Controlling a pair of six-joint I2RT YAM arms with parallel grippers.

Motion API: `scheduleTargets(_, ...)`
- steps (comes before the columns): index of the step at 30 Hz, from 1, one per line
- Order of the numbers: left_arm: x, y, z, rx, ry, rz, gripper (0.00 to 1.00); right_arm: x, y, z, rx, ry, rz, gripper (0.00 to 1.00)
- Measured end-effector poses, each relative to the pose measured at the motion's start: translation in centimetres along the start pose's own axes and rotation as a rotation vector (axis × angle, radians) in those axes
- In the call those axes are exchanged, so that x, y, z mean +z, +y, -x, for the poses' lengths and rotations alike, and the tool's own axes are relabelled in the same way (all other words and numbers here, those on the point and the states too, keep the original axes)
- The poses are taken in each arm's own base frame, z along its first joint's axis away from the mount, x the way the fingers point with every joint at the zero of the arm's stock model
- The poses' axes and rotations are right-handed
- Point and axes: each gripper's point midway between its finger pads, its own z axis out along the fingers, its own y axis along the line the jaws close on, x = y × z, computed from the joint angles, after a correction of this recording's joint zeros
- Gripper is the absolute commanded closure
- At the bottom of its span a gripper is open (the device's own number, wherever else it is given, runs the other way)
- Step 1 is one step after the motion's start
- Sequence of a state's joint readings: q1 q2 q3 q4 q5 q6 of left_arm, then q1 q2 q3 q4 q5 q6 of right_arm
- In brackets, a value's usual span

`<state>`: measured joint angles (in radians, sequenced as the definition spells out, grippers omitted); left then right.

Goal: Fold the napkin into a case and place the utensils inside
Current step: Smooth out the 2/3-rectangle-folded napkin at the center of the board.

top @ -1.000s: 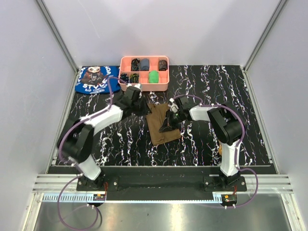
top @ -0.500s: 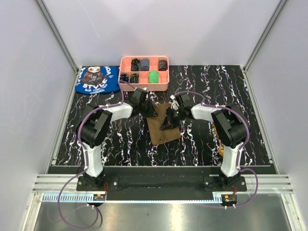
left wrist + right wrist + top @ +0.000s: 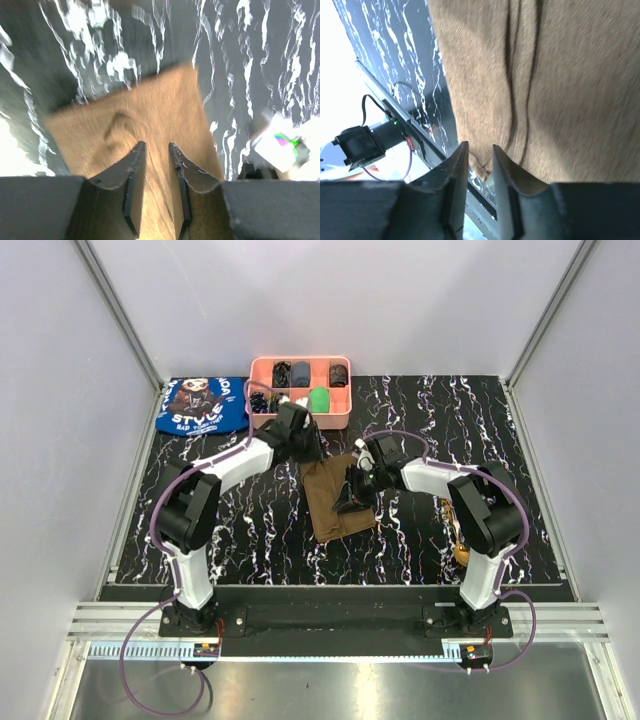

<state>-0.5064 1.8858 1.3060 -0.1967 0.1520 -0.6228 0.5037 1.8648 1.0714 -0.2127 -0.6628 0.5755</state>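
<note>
Left hand (image 3: 156, 146) has swung to the far corner of the olive-brown cloth napkin (image 3: 330, 515) on the black marbled counter (image 3: 430, 420), nearly closed, empty; right hand (image 3: 477, 146) on it, grip unclear; folding step, next a corner pinch.

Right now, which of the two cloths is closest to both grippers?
The plain olive-brown napkin at the table's middle. The blue printed cloth lies apart at the far left corner, with no gripper near it.

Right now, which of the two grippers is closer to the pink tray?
Left. The left gripper sits just in front of the pink tray; the right gripper is farther off, over the napkin.
</note>
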Motion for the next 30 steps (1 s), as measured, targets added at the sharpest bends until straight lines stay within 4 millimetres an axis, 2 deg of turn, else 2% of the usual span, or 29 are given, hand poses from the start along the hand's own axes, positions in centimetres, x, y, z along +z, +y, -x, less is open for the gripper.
scheduleTargets(1, -0.4, -0.3, 1.4, 0.032, -0.028, 0.013, 0.73, -0.2, 0.2, -0.2, -0.004, 0.001, 0.002, 0.62)
scheduleTargets(5, -1.3, -1.0, 4.4, 0.131, -0.075, 0.054, 0.74, -0.3, 1.1, -0.7, -0.028, 0.002, 0.014, 0.59)
scheduleTargets(8, -0.8, -1.0, 5.4, 0.174, -0.078, 0.077, 0.74, -0.1, 1.3, -1.3, -0.039, 0.016, 0.014, 0.56)
scheduleTargets(10, 0.0, -0.3, 5.2, 0.194, -0.060, 0.106, 0.74, 0.1, 1.1, -2.0, -0.035, 0.029, 0.008, 0.54)
scheduleTargets(17, 1.9, 2.8, 2.5, 0.299, 0.040, 0.215, 0.69, 0.1, 0.0, -3.4, -0.015, 0.054, -0.010, 0.50)
scheduleTargets(20, 1.9, 2.8, 2.1, 0.352, 0.059, 0.233, 0.69, 0.0, -0.2, -3.8, -0.010, 0.058, -0.014, 0.50)
scheduleTargets(25, 2.0, 1.7, 2.5, 0.410, 0.045, 0.234, 0.69, -0.1, -0.2, -3.9, -0.010, 0.060, -0.014, 0.50)
scheduleTargets(30, 2.8, 1.6, 1.8, 0.437, 0.063, 0.234, 0.68, -0.1, -0.1, -4.2, -0.014, 0.066, -0.015, 0.50)
